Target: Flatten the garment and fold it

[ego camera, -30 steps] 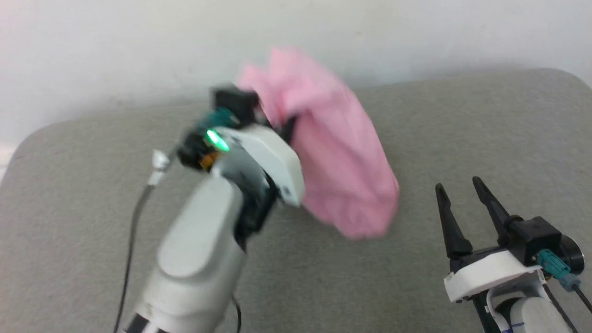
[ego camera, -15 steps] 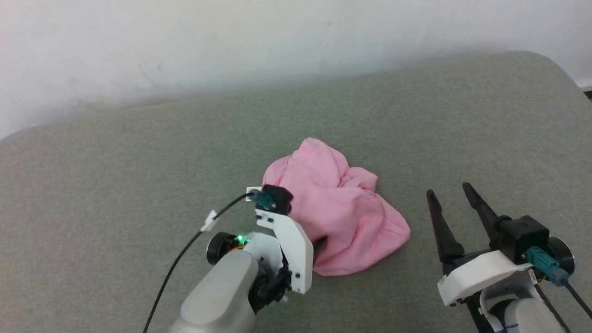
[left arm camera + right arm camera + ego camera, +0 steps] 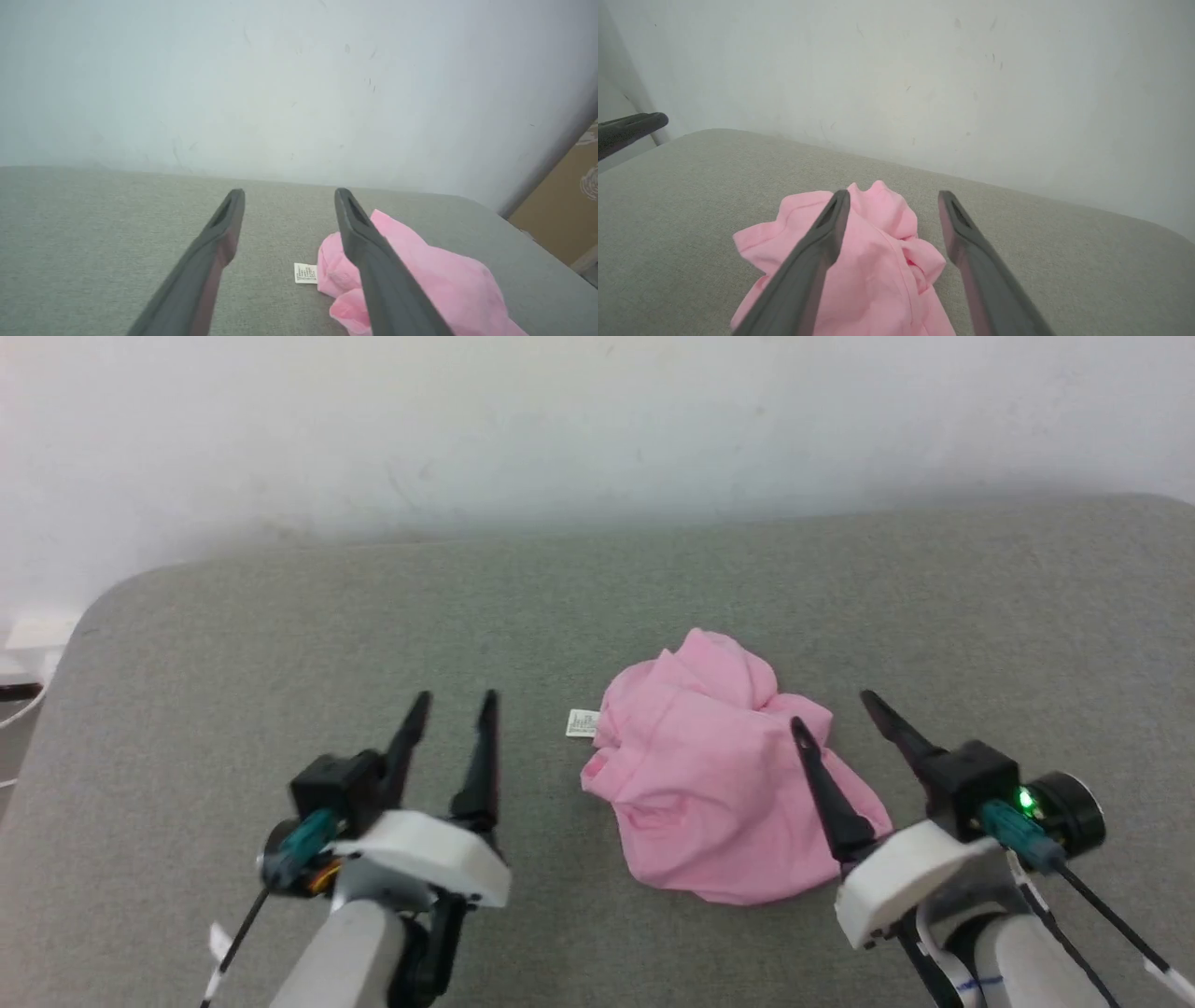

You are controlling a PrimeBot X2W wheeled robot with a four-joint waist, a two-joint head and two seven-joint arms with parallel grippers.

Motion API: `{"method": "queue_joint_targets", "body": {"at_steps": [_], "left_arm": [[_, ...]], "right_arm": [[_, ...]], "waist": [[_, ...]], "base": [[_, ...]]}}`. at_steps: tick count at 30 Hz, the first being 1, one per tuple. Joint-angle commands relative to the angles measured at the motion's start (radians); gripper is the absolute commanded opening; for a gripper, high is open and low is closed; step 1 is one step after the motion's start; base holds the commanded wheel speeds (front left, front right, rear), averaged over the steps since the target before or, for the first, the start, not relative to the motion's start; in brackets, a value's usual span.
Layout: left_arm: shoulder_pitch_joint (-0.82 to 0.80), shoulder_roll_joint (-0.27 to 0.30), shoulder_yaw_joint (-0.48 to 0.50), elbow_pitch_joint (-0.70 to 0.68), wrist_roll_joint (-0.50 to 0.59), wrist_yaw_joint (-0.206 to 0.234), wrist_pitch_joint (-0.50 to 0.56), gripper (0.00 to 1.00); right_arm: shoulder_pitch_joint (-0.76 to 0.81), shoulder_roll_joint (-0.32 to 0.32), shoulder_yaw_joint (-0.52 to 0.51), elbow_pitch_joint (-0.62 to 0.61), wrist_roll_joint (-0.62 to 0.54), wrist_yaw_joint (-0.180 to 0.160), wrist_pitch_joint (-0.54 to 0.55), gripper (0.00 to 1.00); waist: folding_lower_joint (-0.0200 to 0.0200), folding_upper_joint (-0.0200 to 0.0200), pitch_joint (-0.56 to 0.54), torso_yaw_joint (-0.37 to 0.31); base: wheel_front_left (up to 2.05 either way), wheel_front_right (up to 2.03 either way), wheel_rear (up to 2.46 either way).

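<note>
From the head camera I see the garment (image 3: 719, 803) lying in a crumpled pink heap on the grey surface (image 3: 280, 635), a little toward 3 o'clock from the middle of my view. It is bunched and rumpled, not spread flat. Its small white label (image 3: 583, 722) sticks out at the heap's 9 o'clock edge and rests flat on the surface.

My left tool (image 3: 456, 696) sits at about 8 o'clock from the heap, clear of the cloth, with its two dark fingers spread and nothing between them. In its wrist camera the label lies between the fingers and the pink fabric runs behind the finger on the 3 o'clock side.

My right tool (image 3: 833, 709) is at about 4 o'clock from the heap, its fingers spread wide and empty too. The finger (image 3: 826, 793) nearer the garment crosses over the heap's 3 o'clock edge; I cannot tell whether it touches the fabric. A green light (image 3: 1025, 798) glows on that wrist.

A white wall (image 3: 597, 420) closes off the surface at 12 o'clock.
</note>
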Motion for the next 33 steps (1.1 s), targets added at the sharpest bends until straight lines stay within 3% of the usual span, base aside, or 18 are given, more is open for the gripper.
{"method": "queue_joint_targets", "body": {"at_steps": [1, 6, 16, 17, 18, 19, 27, 33], "left_arm": [[0.032, 0.01, 0.026, -0.022, 0.016, 0.024, -0.027, 1.0], [0.088, 0.014, 0.12, -0.106, 0.072, 0.059, -0.053, 1.0], [0.117, -0.065, 0.241, -0.187, 0.178, -0.002, -0.054, 1.0], [0.116, -0.071, 0.245, -0.184, 0.184, -0.01, -0.054, 1.0], [0.117, -0.076, 0.252, -0.18, 0.189, -0.015, -0.054, 1.0], [0.118, -0.082, 0.258, -0.177, 0.192, -0.02, -0.054, 1.0], [0.128, -0.102, 0.288, -0.153, 0.213, -0.049, -0.054, 1.0], [0.135, -0.108, 0.317, -0.15, 0.227, -0.06, -0.054, 1.0]], "right_arm": [[-0.034, -0.013, 0.021, -0.001, 0.003, -0.001, 0.027, 1.0], [-0.145, -0.067, 0.089, 0.059, 0.041, -0.001, 0.19, 1.0], [-0.32, -0.133, 0.145, 0.217, 0.179, -0.001, 0.635, 1.0], [-0.319, -0.135, 0.152, 0.218, 0.198, -0.001, 0.665, 0.48], [-0.317, -0.137, 0.161, 0.212, 0.216, -0.001, 0.69, 0.36], [-0.313, -0.141, 0.166, 0.201, 0.227, -0.001, 0.705, 0.0], [-0.285, -0.165, 0.216, 0.061, 0.262, -0.001, 0.68, 0.0], [-0.374, -0.094, 0.266, -0.045, 0.305, -0.001, 0.577, 0.0]], "waist": [[0.0, 0.0, 0.007, 0.025], [0.0, 0.0, 0.048, 0.06], [0.0, 0.0, 0.119, 0.134], [0.0, 0.0, 0.119, 0.14], [0.0, 0.0, 0.119, 0.144], [0.0, 0.0, 0.118, 0.146], [0.0, 0.0, 0.099, 0.157], [0.0, 0.0, 0.087, 0.147]], "base": [[0.0, 0.0, 0.0], [0.0, 0.0, 0.0], [0.0, 0.0, 0.0], [0.0, 0.0, 0.0], [0.0, 0.0, 0.0], [0.0, 0.0, 0.0], [0.0, 0.0, 0.0], [0.0, 0.0, 0.0]]}}
